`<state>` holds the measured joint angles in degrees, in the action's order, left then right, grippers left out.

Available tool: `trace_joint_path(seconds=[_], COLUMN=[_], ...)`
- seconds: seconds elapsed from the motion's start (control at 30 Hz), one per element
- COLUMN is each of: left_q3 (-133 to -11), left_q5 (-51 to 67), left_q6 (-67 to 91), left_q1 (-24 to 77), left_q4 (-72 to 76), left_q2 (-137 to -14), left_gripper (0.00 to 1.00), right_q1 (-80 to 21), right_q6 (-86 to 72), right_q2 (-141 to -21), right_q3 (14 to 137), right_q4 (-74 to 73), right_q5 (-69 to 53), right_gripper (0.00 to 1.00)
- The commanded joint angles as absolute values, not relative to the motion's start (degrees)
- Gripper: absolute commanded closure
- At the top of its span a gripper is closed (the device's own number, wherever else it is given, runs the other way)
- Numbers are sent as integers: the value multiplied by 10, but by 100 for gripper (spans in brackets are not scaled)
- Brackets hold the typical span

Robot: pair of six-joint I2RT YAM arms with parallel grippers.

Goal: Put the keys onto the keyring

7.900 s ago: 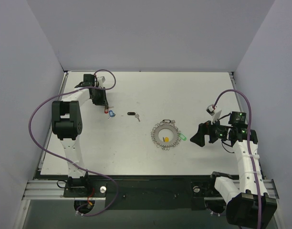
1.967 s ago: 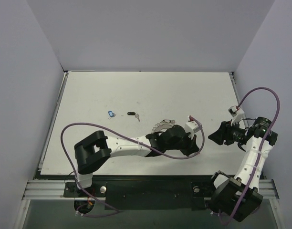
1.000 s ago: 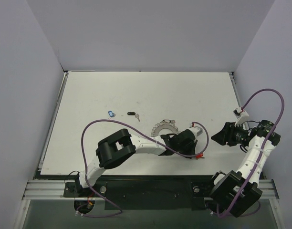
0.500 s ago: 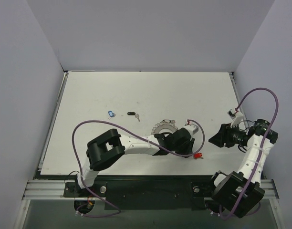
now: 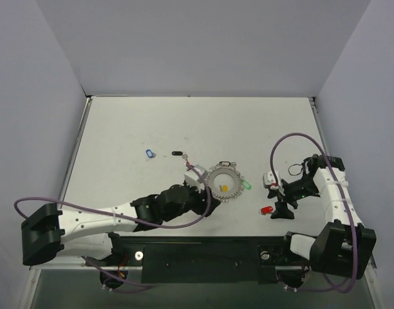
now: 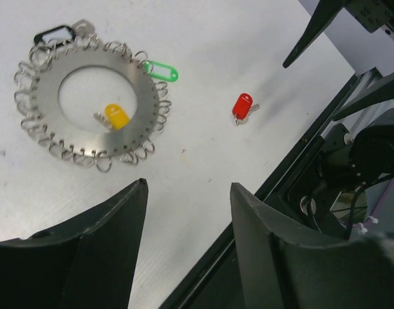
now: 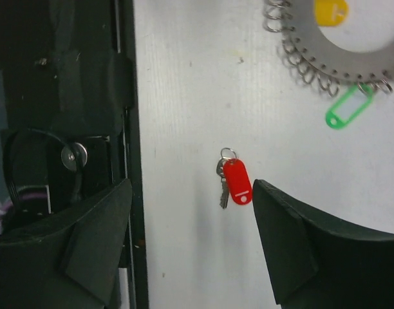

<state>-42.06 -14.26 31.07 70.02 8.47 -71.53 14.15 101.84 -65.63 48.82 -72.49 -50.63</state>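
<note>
I see a silver-grey keyring (image 5: 212,180) with a yellow tag (image 5: 225,188) inside, a green tag (image 5: 246,184) at its three o'clock and a black tag (image 5: 225,163) at twelve. A red tag (image 5: 267,210) lies on the white table (image 5: 120,129).

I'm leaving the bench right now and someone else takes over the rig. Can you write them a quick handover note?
Left gripper: open, empty, near the keyring.
Right gripper: open, empty, above the red key.
Green key and black-tagged key sit at the ring's loops; yellow key lies in its open centre.
Blue key and a loose black key lie farther back.
Left to do: red, blue, loose black, probably yellow.
</note>
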Motion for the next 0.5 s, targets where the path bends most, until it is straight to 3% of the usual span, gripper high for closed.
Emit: trace_joint_path(seconds=[0.0, 0.3, 0.47], left_q3=[-296, -164, -139], left_q5=[-179, -207, -213], left_q6=[351, 386, 385], left_q1=[695, 692, 691], left_q4=[198, 214, 227], left_q2=[-614, -469, -446], left_gripper=[33, 33, 33], right_q1=[73, -68, -110], right_q6=[1214, 1092, 992], right_q2=[-717, -825, -872], right_q3=[497, 549, 576], right_q4=[-900, -804, -740], right_q5=[-464, -350, -298], right_gripper=[31, 49, 53])
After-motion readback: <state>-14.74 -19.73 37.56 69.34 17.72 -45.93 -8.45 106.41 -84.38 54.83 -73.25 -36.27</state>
